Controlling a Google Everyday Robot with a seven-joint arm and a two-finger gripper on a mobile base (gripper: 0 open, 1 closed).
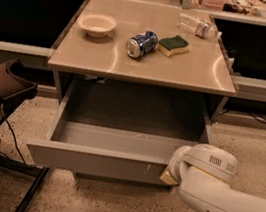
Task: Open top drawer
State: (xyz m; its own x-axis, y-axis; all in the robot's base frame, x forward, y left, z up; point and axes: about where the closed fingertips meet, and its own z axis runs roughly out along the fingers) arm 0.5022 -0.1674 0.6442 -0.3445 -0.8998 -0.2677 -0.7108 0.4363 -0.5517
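Down at the front of the cabinet, the top drawer (pixel 93 162) stands open, a wide grey box with a flat, handleless front panel, faintly scuffed white right of centre. Its long axis runs left to right and its open mouth faces up, the smooth interior bare. The gripper (pixel 169 177) sits at the panel's right end, showing only a tan piece against the grey; the rounded white arm (pixel 219 198) covers the rest, so I cannot tell whether it is apart or clamped. On the glossy beige table top (pixel 145 64) sit a shallow cream bowl (pixel 97 24), a blue can (pixel 141 44) on its side, a green-topped yellow sponge (pixel 173 45) and a clear plastic bottle (pixel 199 26) lying down.
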